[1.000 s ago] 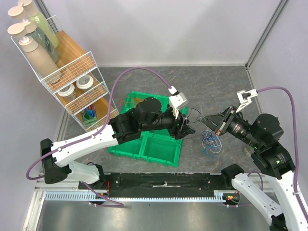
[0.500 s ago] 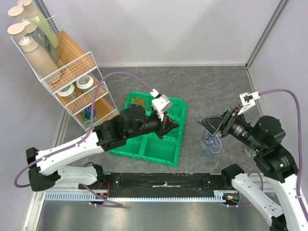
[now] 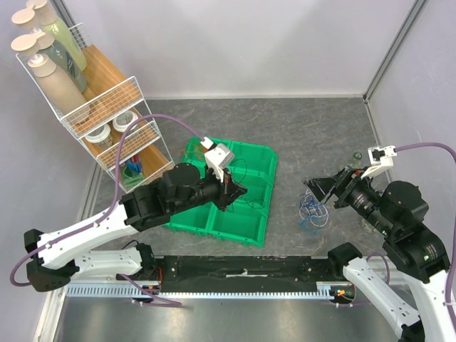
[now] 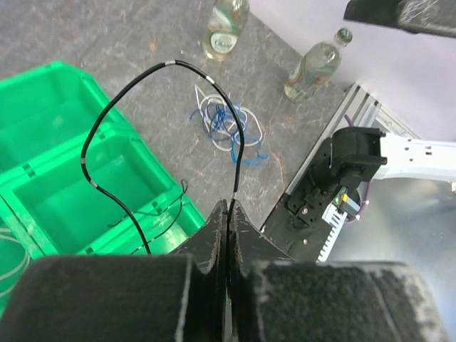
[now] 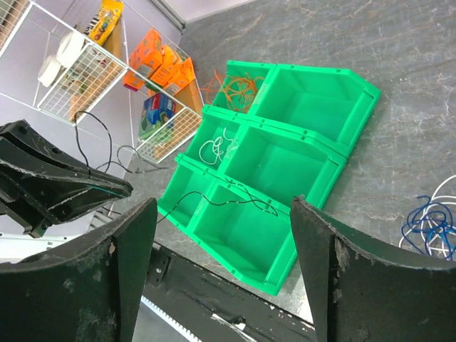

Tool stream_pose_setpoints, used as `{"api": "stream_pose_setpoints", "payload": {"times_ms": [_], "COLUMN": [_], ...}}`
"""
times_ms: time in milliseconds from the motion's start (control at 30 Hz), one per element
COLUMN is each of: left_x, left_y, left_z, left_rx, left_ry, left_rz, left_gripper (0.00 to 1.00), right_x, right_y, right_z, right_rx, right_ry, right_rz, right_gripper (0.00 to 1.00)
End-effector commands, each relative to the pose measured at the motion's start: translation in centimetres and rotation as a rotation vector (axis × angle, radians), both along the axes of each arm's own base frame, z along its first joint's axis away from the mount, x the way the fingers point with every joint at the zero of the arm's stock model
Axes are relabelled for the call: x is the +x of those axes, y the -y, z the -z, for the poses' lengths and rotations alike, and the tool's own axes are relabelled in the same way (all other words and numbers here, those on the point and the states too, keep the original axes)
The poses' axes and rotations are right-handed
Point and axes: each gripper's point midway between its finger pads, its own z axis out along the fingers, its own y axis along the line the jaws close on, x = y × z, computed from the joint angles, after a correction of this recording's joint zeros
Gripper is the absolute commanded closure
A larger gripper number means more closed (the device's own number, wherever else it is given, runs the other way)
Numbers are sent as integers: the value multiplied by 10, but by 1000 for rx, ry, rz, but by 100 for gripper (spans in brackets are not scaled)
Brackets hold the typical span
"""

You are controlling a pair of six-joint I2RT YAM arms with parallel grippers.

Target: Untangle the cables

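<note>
A thin black cable (image 4: 171,63) rises from my left gripper (image 4: 228,210), which is shut on it, loops above the green bins (image 4: 43,92) and drops back toward them. From above, the left gripper (image 3: 235,191) hangs over the bins' (image 3: 242,234) middle. The same black cable (image 5: 225,201) trails across the near compartments in the right wrist view. A blue and white cable tangle (image 3: 312,211) lies on the table right of the bins. My right gripper (image 3: 320,187) is open and holds nothing, just above and right of that tangle (image 5: 429,228).
An orange cable (image 5: 239,87) and a white cable (image 5: 214,148) lie in separate bin compartments. Two glass bottles (image 4: 226,28) (image 4: 317,64) stand on the table beyond the tangle. A wire rack (image 3: 107,114) with bottles and jars stands at the far left.
The left gripper shut on the black cable and drew back left over the bins. The right gripper opened, let the cable go and pulled away to the right.
</note>
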Motion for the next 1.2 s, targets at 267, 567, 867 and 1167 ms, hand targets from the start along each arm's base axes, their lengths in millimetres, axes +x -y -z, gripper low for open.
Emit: {"api": "stream_pose_setpoints", "payload": {"times_ms": [267, 567, 867, 1167], "left_x": [-11, -11, -25, -29], "left_y": [-20, -10, 35, 51], "left_z": [29, 62, 120, 143], "left_rx": [3, 57, 64, 68], "left_ry": [-138, -178, -391, -476], "left_rz": [-54, -42, 39, 55], "left_gripper": [98, 98, 98, 98], "right_x": [-1, -4, -6, -5], "right_y": [5, 8, 10, 11], "right_z": [22, 26, 30, 41], "right_rx": [-24, -21, -28, -44], "right_ry": [-33, -35, -46, -61], "right_rz": [24, 34, 38, 46], "right_gripper": [18, 18, 18, 18]}}
